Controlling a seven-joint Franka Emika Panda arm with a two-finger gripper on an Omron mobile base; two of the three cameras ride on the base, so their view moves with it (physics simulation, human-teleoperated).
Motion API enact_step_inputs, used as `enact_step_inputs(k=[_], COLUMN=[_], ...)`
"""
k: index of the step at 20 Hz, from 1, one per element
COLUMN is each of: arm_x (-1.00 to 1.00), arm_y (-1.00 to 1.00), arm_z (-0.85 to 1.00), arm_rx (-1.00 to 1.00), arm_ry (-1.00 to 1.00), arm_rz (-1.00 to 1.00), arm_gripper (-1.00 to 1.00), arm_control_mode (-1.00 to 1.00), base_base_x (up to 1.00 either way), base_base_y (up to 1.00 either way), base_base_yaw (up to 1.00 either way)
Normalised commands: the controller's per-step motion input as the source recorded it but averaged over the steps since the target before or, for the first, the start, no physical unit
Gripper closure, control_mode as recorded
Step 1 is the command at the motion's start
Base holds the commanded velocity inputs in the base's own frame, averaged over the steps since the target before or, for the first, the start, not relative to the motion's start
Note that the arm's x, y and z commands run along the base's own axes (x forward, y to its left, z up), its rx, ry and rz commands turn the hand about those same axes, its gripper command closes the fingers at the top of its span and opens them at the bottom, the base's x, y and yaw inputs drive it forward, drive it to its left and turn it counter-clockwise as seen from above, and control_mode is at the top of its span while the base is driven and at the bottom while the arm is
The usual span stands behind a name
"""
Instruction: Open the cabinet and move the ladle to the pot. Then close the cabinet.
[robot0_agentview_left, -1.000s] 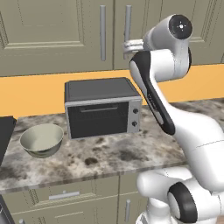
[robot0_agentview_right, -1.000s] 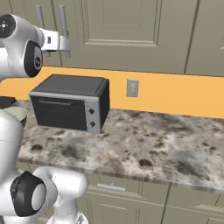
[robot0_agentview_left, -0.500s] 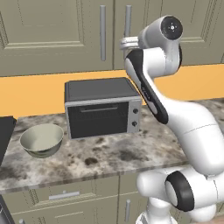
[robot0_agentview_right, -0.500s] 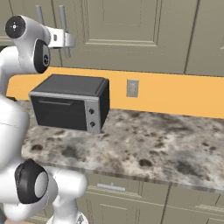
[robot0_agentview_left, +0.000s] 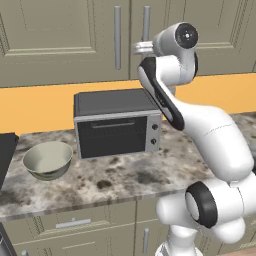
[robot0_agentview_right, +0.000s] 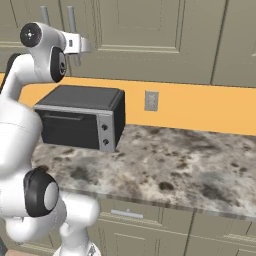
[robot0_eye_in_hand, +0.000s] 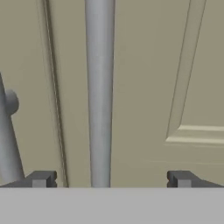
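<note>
The gripper (robot0_eye_in_hand: 109, 179) was open wide, its two tips on each side of the right door's long silver handle (robot0_eye_in_hand: 99, 92). It was up high at the cabinet (robot0_agentview_left: 60, 40), whose doors were shut. A toaster oven (robot0_agentview_left: 116, 122) and a bowl (robot0_agentview_left: 47, 160) sat on the counter (robot0_agentview_right: 190, 165) below.

Kitchen, granite counter (robot0_agentview_left: 125, 175), toaster oven (robot0_agentview_left: 117, 122), wall cabinet (robot0_agentview_left: 65, 40)

Two handles (robot0_agentview_left: 117, 37) (robot0_agentview_left: 146, 22) are being shown on the cabinet (robot0_agentview_left: 60, 40), one to each of its two doors. One oven (robot0_agentview_left: 116, 122), one bowl (robot0_agentview_left: 48, 160) and one wall socket (robot0_agentview_right: 151, 100) are being counted at the counter (robot0_agentview_right: 190, 160).
</note>
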Motion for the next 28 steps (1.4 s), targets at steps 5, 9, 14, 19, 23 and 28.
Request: enact_step_inputs(k=[5, 9, 14, 19, 23, 28], arm_x=[0.44, 0.48, 0.49, 0.50, 0.48, 0.41], arm_y=[0.01, 0.04, 0.08, 0.07, 0.04, 0.04], arm_z=[0.00, 0.00, 0.00, 0.00, 0.00, 0.00], arm_rx=[0.00, 0.00, 0.00, 0.00, 0.00, 0.00], arm_ry=[0.00, 0.00, 0.00, 0.00, 0.00, 0.00], arm_rz=[0.00, 0.00, 0.00, 0.00, 0.00, -0.01], arm_gripper=[-1.00, -1.00, -1.00, -1.00, -1.00, 1.00], arm_control_mode=[-1.00, -1.00, -1.00, -1.00, -1.00, -1.00], base_base_x=[0.00, 0.00, 0.00, 0.00, 0.00, 0.00], base_base_y=[0.00, 0.00, 0.00, 0.00, 0.00, 0.00], base_base_yaw=[0.00, 0.00, 0.00, 0.00, 0.00, 0.00])
